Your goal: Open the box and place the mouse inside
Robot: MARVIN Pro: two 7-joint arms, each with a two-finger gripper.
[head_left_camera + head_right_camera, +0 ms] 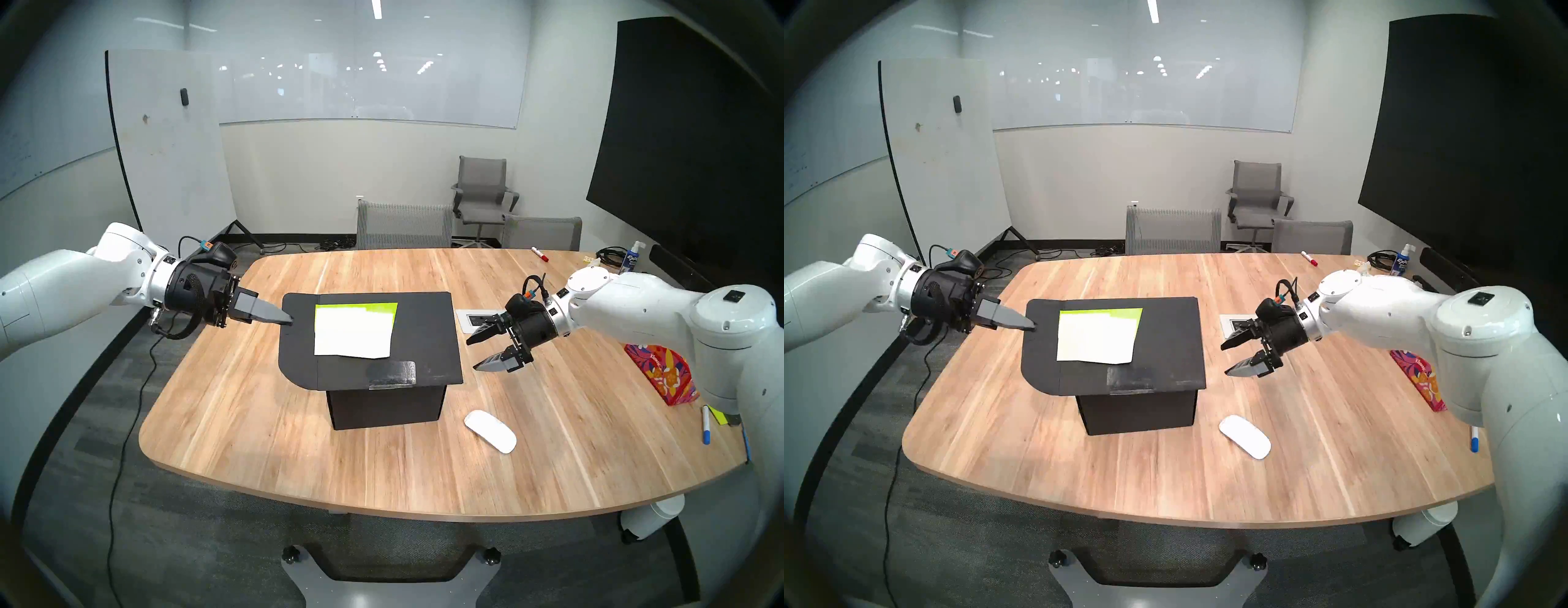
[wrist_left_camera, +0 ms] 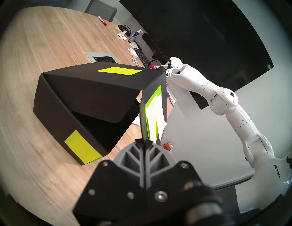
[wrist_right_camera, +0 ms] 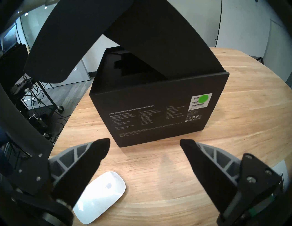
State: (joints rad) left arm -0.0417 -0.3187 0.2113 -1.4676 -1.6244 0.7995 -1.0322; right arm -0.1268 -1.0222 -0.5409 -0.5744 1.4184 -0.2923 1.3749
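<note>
Pinching the thin, stiff flap lid of the box in our closed left gripper, we keep the right gripper spread and empty above the table, where the mouse, judged light and slippery, needs a side grip.

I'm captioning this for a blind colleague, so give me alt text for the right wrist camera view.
A black box stands on a wooden table, its flap lid raised over a dark recessed interior. In the foreground the open right gripper hangs empty, with a white mouse lying on the table behind its left-hand finger.
</note>
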